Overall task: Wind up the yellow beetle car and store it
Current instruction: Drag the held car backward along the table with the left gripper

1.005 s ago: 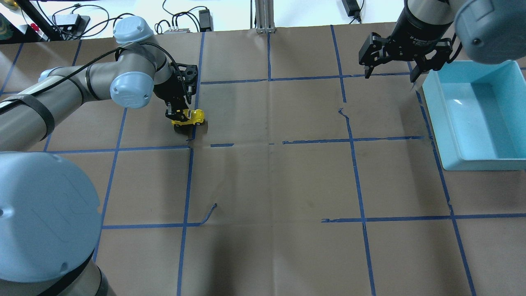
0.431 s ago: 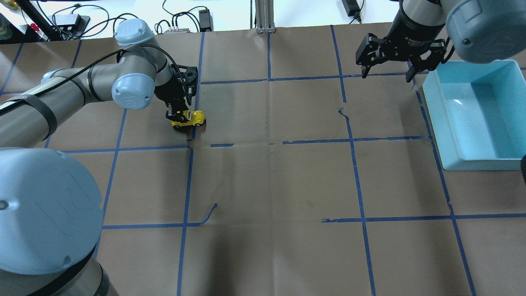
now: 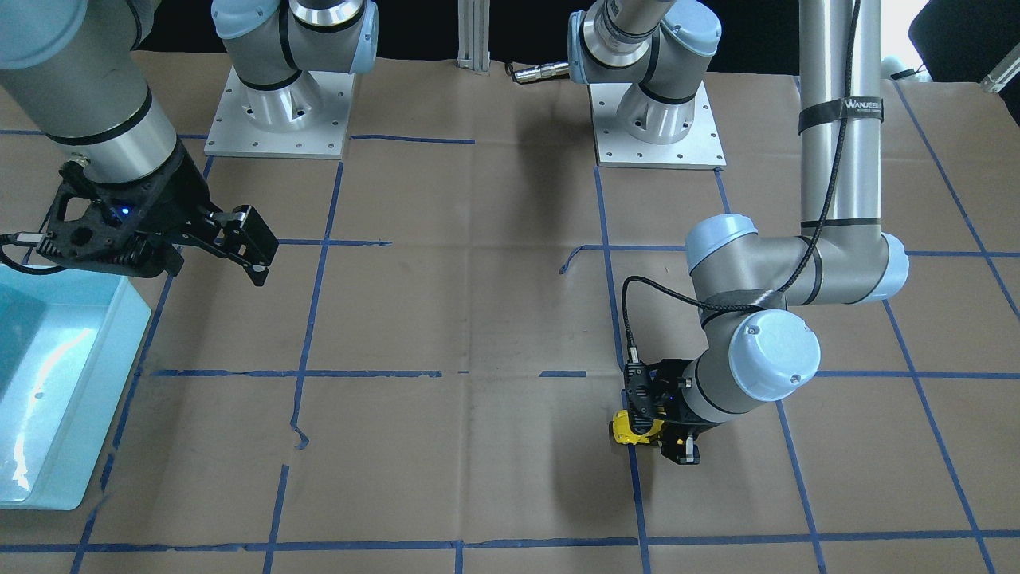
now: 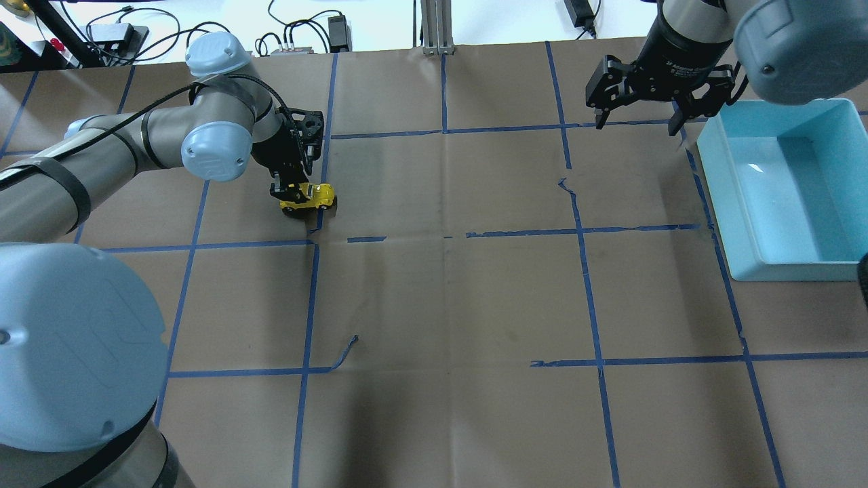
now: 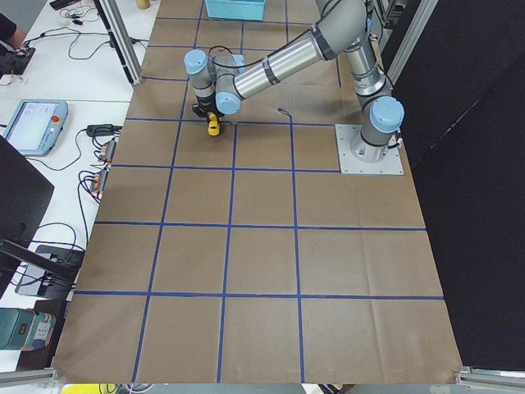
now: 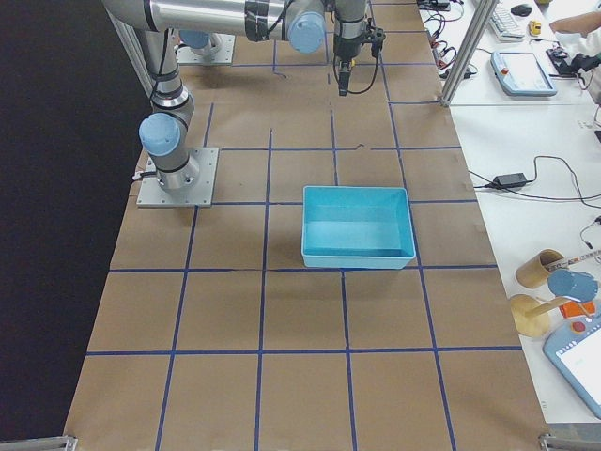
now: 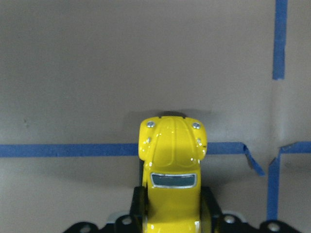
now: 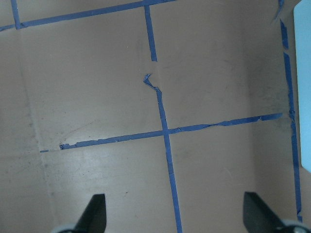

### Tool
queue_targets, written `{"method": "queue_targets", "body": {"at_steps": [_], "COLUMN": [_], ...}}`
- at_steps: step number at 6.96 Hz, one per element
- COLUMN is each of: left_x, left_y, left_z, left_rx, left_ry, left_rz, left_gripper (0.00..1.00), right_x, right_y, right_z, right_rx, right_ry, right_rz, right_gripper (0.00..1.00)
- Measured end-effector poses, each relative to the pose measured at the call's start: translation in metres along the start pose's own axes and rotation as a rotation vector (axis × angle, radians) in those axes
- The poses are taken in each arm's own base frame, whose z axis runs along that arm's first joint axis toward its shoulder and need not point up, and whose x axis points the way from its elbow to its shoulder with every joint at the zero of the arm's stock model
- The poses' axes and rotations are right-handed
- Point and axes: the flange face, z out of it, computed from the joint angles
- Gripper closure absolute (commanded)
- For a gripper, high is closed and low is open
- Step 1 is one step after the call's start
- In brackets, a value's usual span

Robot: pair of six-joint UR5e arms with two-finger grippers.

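The yellow beetle car (image 4: 310,198) sits low at the table's far left part, on a blue tape line. My left gripper (image 4: 288,193) is shut on the car's rear. The left wrist view shows the car (image 7: 172,170) between the fingers, nose pointing away. It also shows in the front-facing view (image 3: 634,428) and the left view (image 5: 212,125). My right gripper (image 4: 636,122) is open and empty, high above the table beside the blue bin (image 4: 786,190). Its fingertips (image 8: 95,213) frame bare paper.
The light-blue bin (image 3: 48,383) stands at the table's right edge. Brown paper with a blue tape grid (image 4: 444,234) covers the table. Loose tape ends curl up at places (image 4: 346,352). Cables and boxes lie beyond the far edge (image 4: 298,34).
The left gripper and the car have shifted slightly left and toward me. The right gripper has moved a little left and farther from me.
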Motion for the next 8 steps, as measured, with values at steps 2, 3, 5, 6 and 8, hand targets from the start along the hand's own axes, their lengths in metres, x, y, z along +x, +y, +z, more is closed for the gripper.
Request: {"method": "queue_targets", "body": {"at_steps": [2, 3, 5, 6, 8], "left_x": [-0.001, -0.002, -0.003, -0.003, -0.004], "left_y": [0.001, 0.002, 0.005, 0.011, 0.021], "left_z": [-0.001, -0.001, -0.001, -0.001, -0.001], "left_rx": [-0.001, -0.001, -0.001, 0.000, 0.001], "left_ry": [-0.014, -0.018, -0.023, -0.023, -0.022], "left_rz": [0.004, 0.004, 0.000, -0.007, -0.014], "left_gripper": [1.00, 1.00, 1.00, 1.00, 1.00], "right_x": [0.000, 0.000, 0.000, 0.000, 0.000], "right_y": [0.001, 0.002, 0.001, 0.000, -0.001], "right_z": [0.000, 0.000, 0.002, 0.004, 0.006], "right_rx": [-0.008, -0.011, -0.015, -0.018, -0.022], "right_ry": [0.004, 0.004, 0.002, 0.001, 0.001], "right_rz": [0.000, 0.000, 0.000, 0.001, 0.001], "right_gripper": [0.00, 0.00, 0.00, 0.00, 0.00]}}
